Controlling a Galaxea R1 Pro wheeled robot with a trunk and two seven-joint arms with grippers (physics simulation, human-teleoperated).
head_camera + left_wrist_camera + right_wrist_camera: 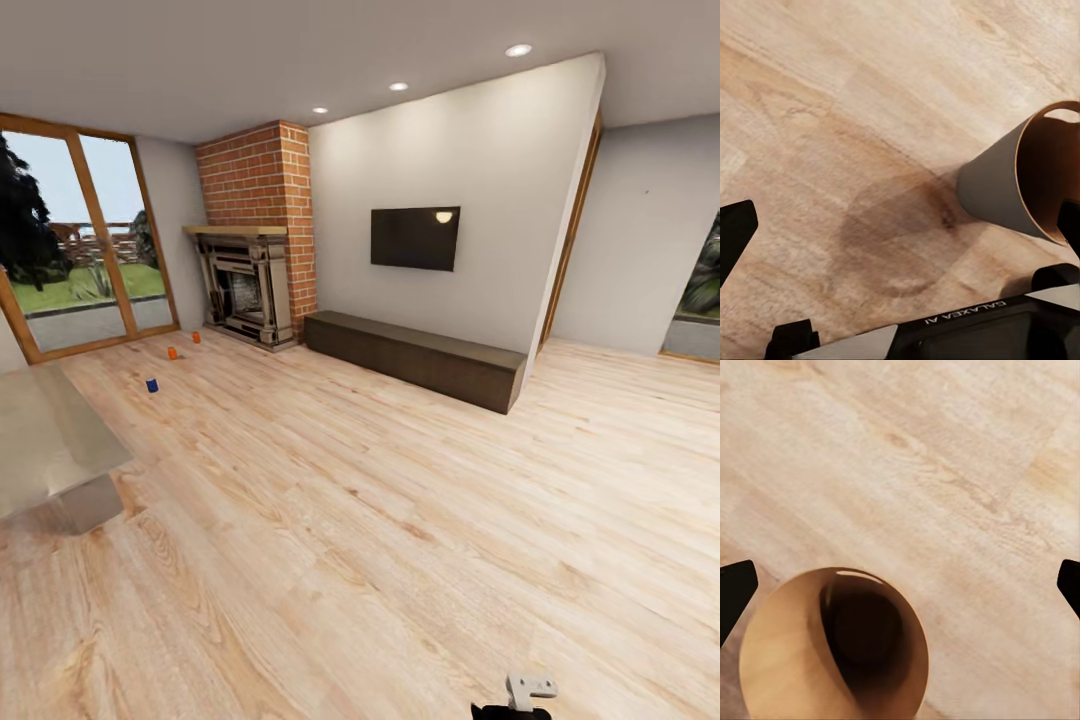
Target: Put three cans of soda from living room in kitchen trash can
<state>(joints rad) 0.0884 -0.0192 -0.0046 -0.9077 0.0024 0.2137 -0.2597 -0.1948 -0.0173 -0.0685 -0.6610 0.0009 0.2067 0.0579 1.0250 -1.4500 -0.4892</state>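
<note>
The three soda cans stand on the plank floor (330,520) near the fireplace (245,285), at about ten o'clock from the robot — orange can (172,353), second orange can (196,337), blue can (152,385) — well apart from both arms. The bin (832,652) sits under the right gripper (900,585), whose fingers are spread and empty; likely carried along to collect cans; left gripper (900,225) likewise splayed, beside the bin.

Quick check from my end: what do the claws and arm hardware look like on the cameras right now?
The left claw and right claw have black fingertips at the frame edges. The left wrist view shows a black and grey arm housing with white lettering. The head view shows a white bracket on a black part.
</note>
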